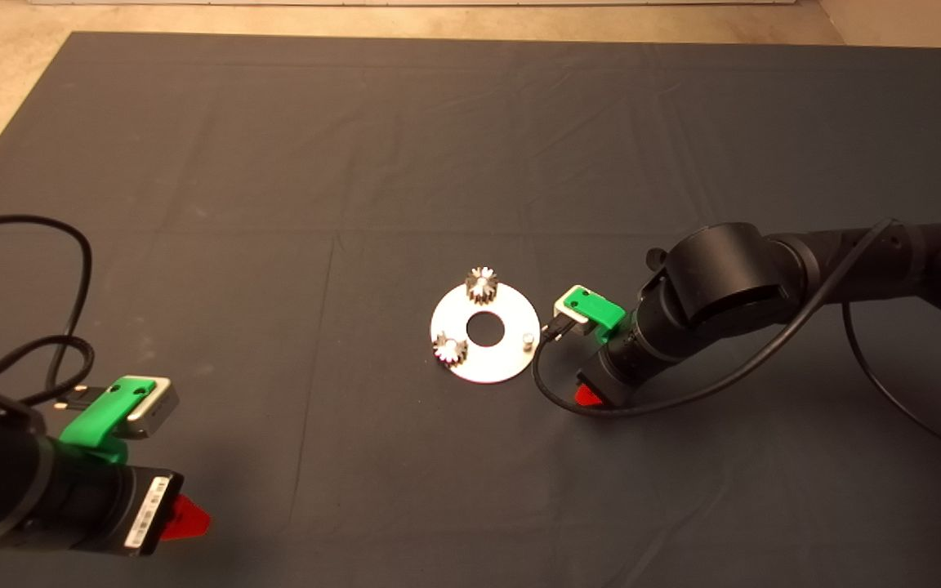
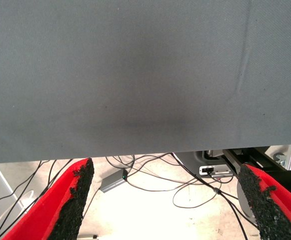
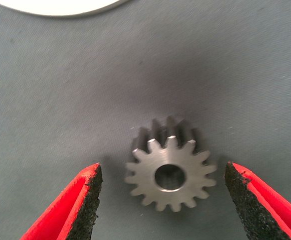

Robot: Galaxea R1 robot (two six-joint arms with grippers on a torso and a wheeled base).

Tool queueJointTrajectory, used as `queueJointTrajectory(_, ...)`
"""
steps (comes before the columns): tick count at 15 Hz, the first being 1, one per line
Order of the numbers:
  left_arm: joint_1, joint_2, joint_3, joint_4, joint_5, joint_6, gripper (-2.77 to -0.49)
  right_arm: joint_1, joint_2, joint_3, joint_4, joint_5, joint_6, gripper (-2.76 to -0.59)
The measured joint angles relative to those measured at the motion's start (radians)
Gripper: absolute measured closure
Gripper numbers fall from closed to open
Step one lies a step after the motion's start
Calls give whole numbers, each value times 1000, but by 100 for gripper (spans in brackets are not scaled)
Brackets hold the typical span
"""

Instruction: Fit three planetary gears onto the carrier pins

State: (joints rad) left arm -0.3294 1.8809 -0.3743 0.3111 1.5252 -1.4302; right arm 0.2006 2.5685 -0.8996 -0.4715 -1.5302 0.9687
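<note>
Gears (image 1: 482, 283) are sitting on two carrier pins (image 1: 528, 339); the third gear (image 3: 170, 171) is lying between my open right claw's (image 3: 163, 200) pads, awaiting pickup.

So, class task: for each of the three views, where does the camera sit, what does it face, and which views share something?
Head view: above, looking down at the mat; disc, two seated gears, one bare pin, both arms.
Left wrist view: on the parked left gripper, open; mat edge, floor cables.
Right wrist view: on the right gripper, open around the third gear lying on the mat.
Shared: head and right wrist views both show the disc.
</note>
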Motion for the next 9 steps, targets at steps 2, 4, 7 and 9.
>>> queueJointTrajectory(2,0,0,0,0,0,3,-204,-3,0,0,0,0,-3,-169)
queueJointTrajectory(4,0,0,0,0,0,4,-204,-4,0,0,0,0,-4,-159)
queueJointTrajectory(7,0,0,0,0,0,7,-204,-16,0,0,-2,-2,-5,-153)
queueJointTrajectory(9,0,0,2,0,0,7,-204,-18,0,0,-6,-4,-7,-139)
